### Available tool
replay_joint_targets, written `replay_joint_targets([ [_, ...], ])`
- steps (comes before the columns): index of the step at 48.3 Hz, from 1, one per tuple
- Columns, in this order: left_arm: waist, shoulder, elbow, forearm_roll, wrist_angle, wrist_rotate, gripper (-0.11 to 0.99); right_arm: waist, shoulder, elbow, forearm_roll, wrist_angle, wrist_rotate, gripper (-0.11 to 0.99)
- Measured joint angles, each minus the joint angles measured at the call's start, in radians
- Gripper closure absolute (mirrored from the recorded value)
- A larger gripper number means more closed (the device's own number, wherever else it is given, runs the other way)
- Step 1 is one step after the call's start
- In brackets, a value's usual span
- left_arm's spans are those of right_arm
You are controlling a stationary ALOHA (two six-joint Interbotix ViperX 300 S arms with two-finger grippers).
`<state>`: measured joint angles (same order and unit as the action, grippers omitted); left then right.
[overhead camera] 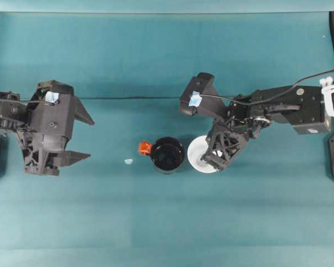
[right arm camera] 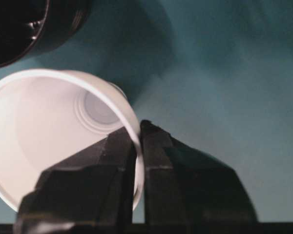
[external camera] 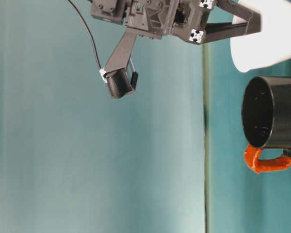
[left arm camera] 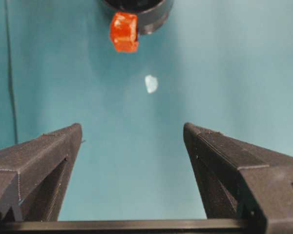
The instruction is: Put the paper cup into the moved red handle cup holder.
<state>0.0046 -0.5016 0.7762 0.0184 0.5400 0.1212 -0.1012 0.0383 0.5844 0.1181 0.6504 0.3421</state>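
Right wrist view showed my right end effector (right arm camera: 138, 146) pinching the paper cup (right arm camera: 49, 141) rim; that thin grip risked slipping beside the red handle cup holder (overhead camera: 167, 154).

Overhead straight down; table-level sideways, close; both sharing the black holder (overhead camera: 167, 155).

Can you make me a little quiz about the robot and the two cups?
1. True or false: the paper cup already sits inside the red handle cup holder.
2. Which gripper pinches the paper cup's wall? A) the left gripper B) the right gripper
3. Fill in: the small pale scrap lies on the cloth on the holder's ____ side.

Key:
1. False. The cup is beside the holder, not in it.
2. B. One finger is inside the rim and one outside.
3. Handle.
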Motion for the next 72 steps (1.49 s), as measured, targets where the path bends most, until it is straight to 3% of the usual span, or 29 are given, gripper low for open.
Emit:
replay_joint_targets([
  [13,0.000,0.000,0.002,0.000,0.000,-0.002,-0.03,0.000,-0.005,-0.021,0.017,0.040,0.002,0.99],
  [18,0.000,-0.002,0.000,-0.002,0.000,-0.002,-0.03,-0.005,-0.035,-0.069,0.018,0.121,0.002,0.99],
  [27,0.000,0.000,0.000,0.000,0.000,-0.002,-0.03,-0.038,-0.089,-0.218,0.017,0.322,0.002,0.99],
  [37,0.000,0.000,0.000,0.000,0.000,-0.002,-0.03,-0.044,-0.137,-0.391,-0.020,0.531,0.000,0.99],
  [44,0.000,0.000,0.000,0.000,0.000,-0.002,-0.03,-0.044,-0.140,-0.443,-0.023,0.606,0.000,0.99],
  [57,0.000,-0.002,0.000,0.000,0.000,-0.002,-0.03,-0.038,-0.089,-0.515,-0.023,0.578,0.002,0.99],
  [72,0.000,0.000,0.000,0.000,0.002,-0.002,-0.03,-0.003,0.018,-0.545,-0.023,0.517,0.000,0.99],
])
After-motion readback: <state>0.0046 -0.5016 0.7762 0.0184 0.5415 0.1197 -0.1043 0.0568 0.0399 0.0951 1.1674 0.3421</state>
